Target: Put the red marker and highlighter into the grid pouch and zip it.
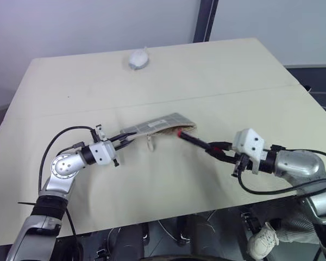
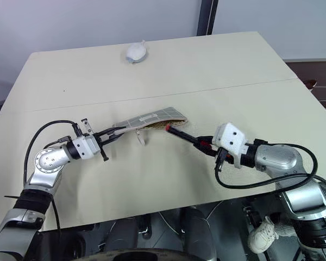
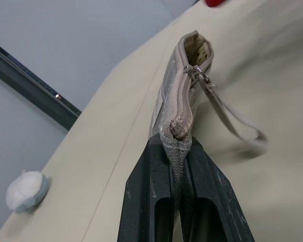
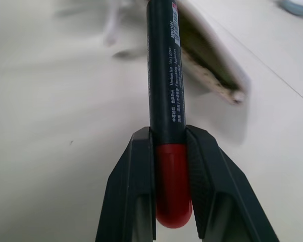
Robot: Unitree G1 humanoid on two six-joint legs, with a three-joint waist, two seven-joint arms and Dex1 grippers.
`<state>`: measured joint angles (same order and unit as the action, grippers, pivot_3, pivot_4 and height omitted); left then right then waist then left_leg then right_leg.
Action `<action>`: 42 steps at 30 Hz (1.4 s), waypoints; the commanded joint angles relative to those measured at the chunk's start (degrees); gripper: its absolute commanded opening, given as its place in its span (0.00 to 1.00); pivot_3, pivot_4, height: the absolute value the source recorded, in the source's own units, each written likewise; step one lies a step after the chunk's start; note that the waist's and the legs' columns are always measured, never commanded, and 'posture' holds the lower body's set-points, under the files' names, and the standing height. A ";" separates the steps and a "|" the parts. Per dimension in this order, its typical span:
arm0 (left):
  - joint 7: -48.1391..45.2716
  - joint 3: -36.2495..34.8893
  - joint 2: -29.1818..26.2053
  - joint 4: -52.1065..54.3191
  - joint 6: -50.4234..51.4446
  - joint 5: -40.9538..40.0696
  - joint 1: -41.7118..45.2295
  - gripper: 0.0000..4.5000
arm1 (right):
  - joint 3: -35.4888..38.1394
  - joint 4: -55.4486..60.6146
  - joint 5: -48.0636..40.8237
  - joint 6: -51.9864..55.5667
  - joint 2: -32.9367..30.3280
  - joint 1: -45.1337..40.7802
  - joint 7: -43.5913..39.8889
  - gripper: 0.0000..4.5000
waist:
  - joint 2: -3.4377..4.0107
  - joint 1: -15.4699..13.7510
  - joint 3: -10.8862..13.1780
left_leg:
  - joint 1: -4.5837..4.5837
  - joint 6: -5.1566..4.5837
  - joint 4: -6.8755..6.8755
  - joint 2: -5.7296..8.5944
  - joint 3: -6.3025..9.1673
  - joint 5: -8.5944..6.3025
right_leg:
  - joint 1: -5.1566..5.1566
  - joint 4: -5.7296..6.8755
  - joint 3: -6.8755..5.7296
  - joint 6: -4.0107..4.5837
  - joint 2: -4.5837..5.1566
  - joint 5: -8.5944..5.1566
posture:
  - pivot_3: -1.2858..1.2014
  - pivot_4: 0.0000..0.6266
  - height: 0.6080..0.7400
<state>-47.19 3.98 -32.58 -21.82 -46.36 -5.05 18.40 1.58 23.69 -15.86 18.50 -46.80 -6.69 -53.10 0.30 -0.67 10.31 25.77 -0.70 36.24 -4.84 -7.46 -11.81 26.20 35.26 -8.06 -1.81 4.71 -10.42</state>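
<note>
The grid pouch is lifted off the table, and my left gripper is shut on its zipped end. Its other end gapes open, seen in the left wrist view at the pouch above my left gripper. My right gripper is shut on the red marker, gripping where the red cap meets the dark body. The marker's far red end hovers just in front of the pouch's open mouth. The highlighter is out of view.
A small white round object lies near the far edge of the beige table. The pouch's beige wrist strap hangs down from the zipper pull. The table's front edge runs just below both arms.
</note>
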 commanded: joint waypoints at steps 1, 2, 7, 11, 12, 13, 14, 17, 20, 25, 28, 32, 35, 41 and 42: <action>0.71 -0.15 -0.10 1.35 -1.29 -0.02 0.76 0.00 | -1.72 -3.13 4.04 -4.76 -0.23 -3.55 0.44 0.07 | 0.00 0.01 0.00 | 0.00 0.00 0.00 0.00 -0.01 0.00 | 0.00 0.00 0.00 0.00 0.00 0.00 | 0.52 0.24 1.00; 0.64 -0.01 -0.15 1.53 -1.48 0.21 0.81 0.00 | -2.39 -4.37 5.00 -5.32 0.05 -4.56 0.71 0.07 | 0.00 0.03 0.00 | -0.01 0.00 0.02 0.00 -0.02 0.00 | 0.00 0.00 0.00 0.00 0.00 0.00 | 0.52 0.24 1.00; 0.63 0.36 -0.21 2.96 -1.56 0.79 0.43 0.00 | -5.49 -8.89 9.59 -7.62 0.62 -8.36 1.44 0.07 | -0.01 0.00 0.00 | 0.01 0.00 -0.01 0.00 -0.08 0.00 | 0.02 0.01 0.01 0.01 0.01 0.01 | 0.52 0.24 1.00; 0.54 0.83 -0.26 4.11 -1.38 0.90 0.36 0.00 | -8.45 -12.48 14.33 -12.83 0.64 -11.59 1.34 0.07 | 0.00 -0.06 0.00 | 0.04 -0.06 -0.08 0.02 -0.08 0.02 | 0.05 0.05 0.01 0.02 -0.03 0.01 | 0.52 0.24 1.00; 0.47 1.03 -0.31 4.35 -1.40 0.92 0.40 0.00 | -9.10 -13.08 15.00 -13.63 1.13 -12.92 1.42 0.07 | 0.00 -0.05 0.00 | 0.04 -0.09 -0.08 0.02 -0.11 0.04 | 0.09 0.06 0.02 0.01 -0.03 0.01 | 0.52 0.24 1.00; 0.39 1.22 -0.37 4.60 -1.39 0.90 0.45 0.00 | -9.60 -13.52 15.33 -13.86 1.76 -14.10 1.54 0.07 | 0.00 0.06 0.00 | 0.04 -0.12 -0.07 0.02 -0.12 0.06 | 0.09 0.08 0.03 0.01 -0.04 0.01 | 0.52 0.24 1.00; 0.38 1.36 -0.36 4.87 -1.16 0.79 0.55 0.00 | -10.65 -14.00 16.47 -14.70 2.31 -15.55 1.73 0.07 | 0.00 0.11 0.00 | 0.04 -0.12 -0.05 0.01 -0.14 0.06 | 0.10 0.10 0.03 0.01 -0.04 0.02 | 0.52 0.24 1.00; 0.32 1.93 -0.13 5.42 -0.54 0.64 1.04 0.00 | -14.87 -14.27 20.95 -17.60 4.55 -18.92 2.22 0.07 | 0.00 0.18 0.00 | -0.01 -0.03 -0.01 -0.03 -0.14 0.02 | 0.10 0.18 0.03 0.01 -0.06 0.02 | 0.52 0.24 1.00; -0.09 2.69 0.26 5.77 -0.11 0.45 1.45 0.00 | -19.36 -14.10 25.37 -19.06 7.41 -20.87 2.95 0.07 | 0.00 0.12 0.00 | -0.03 -0.02 -0.02 -0.06 -0.13 0.03 | 0.12 0.21 0.02 0.01 -0.09 0.01 | 0.52 0.24 1.00; -0.03 3.03 0.42 6.28 0.49 0.29 1.65 0.00 | -22.70 -16.76 30.90 -22.13 10.61 -23.91 5.12 0.07 | 0.00 -0.06 0.00 | 0.05 -0.13 0.02 -0.01 -0.24 0.09 | 0.11 0.22 0.03 0.01 -0.04 0.02 | 0.52 0.24 1.00; -0.02 3.18 0.28 6.56 0.65 0.14 1.37 0.00 | -22.71 -18.10 30.04 -23.01 11.63 -24.75 4.47 0.07 | 0.00 -0.04 0.00 | 0.06 -0.11 0.07 0.01 -0.26 0.09 | 0.09 0.22 0.04 0.01 -0.03 0.03 | 0.52 0.24 1.00; 0.28 3.00 0.12 6.67 1.10 0.18 0.90 0.00 | -20.18 -18.89 29.12 -25.32 11.19 -24.29 5.37 0.50 | 0.00 0.02 0.00 | 0.06 -0.12 0.06 0.00 -0.25 0.10 | 0.11 0.30 0.03 0.02 -0.05 0.02 | 0.52 0.24 1.00; 0.64 2.82 0.03 7.02 1.66 0.32 0.25 0.00 | -14.67 -15.89 21.67 -20.22 12.17 -22.18 5.15 0.83 | 0.00 -0.06 0.00 | 0.05 -0.11 0.06 0.00 -0.25 0.12 | 0.10 0.32 0.03 0.01 -0.06 0.03 | 0.52 0.24 1.00; 1.21 2.99 0.30 6.63 2.53 0.92 -0.46 0.00 | -0.93 -0.80 -10.01 6.73 12.23 -14.99 -0.44 0.99 | 0.00 -0.16 0.00 | 0.04 -0.10 0.10 -0.01 -0.15 0.13 | 0.06 0.36 0.04 0.03 -0.05 0.04 | 0.52 0.24 1.00; 1.39 3.05 0.53 6.26 2.87 1.03 -0.02 0.00 | 1.34 1.34 -15.89 11.34 12.36 -14.17 0.16 0.99 | 0.00 -0.11 0.00 | 0.04 -0.10 0.09 -0.01 -0.11 0.13 | 0.06 0.36 0.04 0.03 -0.04 0.04 | 0.52 0.24 1.00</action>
<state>-46.60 7.61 -32.28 -16.78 -43.58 -3.86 17.72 -1.02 19.91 -22.30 23.50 -34.43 -20.91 -52.67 0.30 -0.78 10.30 25.79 -0.81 36.34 -4.85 -7.49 -11.69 26.24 35.63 -8.01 -1.77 4.67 -10.38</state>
